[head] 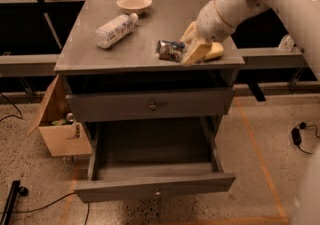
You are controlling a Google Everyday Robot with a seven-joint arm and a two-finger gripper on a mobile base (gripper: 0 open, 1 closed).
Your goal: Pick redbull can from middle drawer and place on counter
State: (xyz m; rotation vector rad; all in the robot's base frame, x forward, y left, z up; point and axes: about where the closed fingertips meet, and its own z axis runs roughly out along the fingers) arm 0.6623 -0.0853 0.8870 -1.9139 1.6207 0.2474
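The redbull can (170,50), shiny silver and blue, lies on its side in my gripper (186,49) over the front right part of the counter (140,34). My gripper's tan fingers (195,51) are shut on the can's right end. I cannot tell if the can touches the counter top. My white arm reaches in from the upper right. The middle drawer (155,169) stands pulled out below, its floor bare, with a small knob on its front panel.
A clear plastic bottle (115,30) lies on its side on the counter's left part. A shallow bowl (134,3) sits at the back. A yellow sponge (215,51) lies under my wrist. The upper drawer (150,105) is closed. A cardboard box (57,129) stands at the left.
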